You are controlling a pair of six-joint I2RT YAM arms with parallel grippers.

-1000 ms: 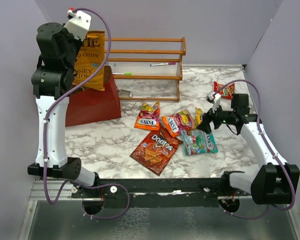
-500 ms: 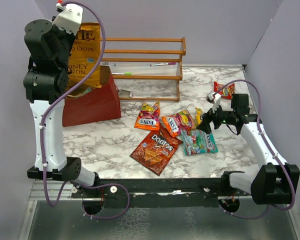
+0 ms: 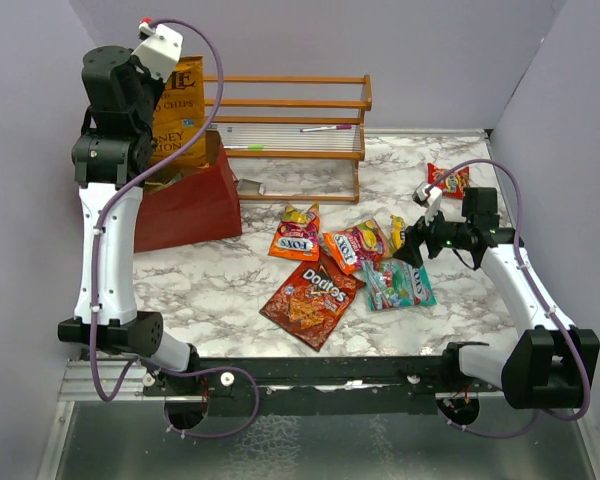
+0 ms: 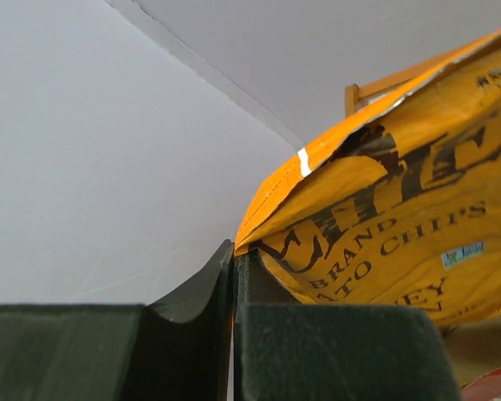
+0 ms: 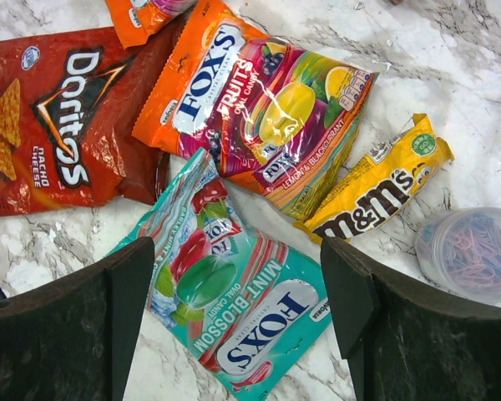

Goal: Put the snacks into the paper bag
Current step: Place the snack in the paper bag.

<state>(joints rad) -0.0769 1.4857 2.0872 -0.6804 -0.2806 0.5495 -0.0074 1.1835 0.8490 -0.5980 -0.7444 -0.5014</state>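
**A:** Entry one, far left: left gripper [image 4: 234,266]?
**B:** Jaws pinched shut on a top corner of the Kettle chips bag [image 3: 183,108]. The packet hangs upright over the paper bag [image 3: 185,210], its lower edge at or just inside the mouth; I cannot tell which. Recommended handling: centre it over the opening, lower until the base is well in, then release. The paper bag leans, so a sideways shove may tip it.
**A:** Paper bag, contents?
**B:** Interior hidden.
**A:** Centre, on the table [image 3: 230,290]?
**B:** Doritos bag [image 3: 312,300], two orange Fox's packs [image 3: 296,240], teal mint pack [image 5: 225,309], M&M's pack [image 5: 376,180]. All are outside the paper bag.
**A:** Right gripper [image 5: 234,251]?
**B:** Jaws wide, empty, above the mint pack. The translucent cup [image 5: 468,253] holds coloured clips.
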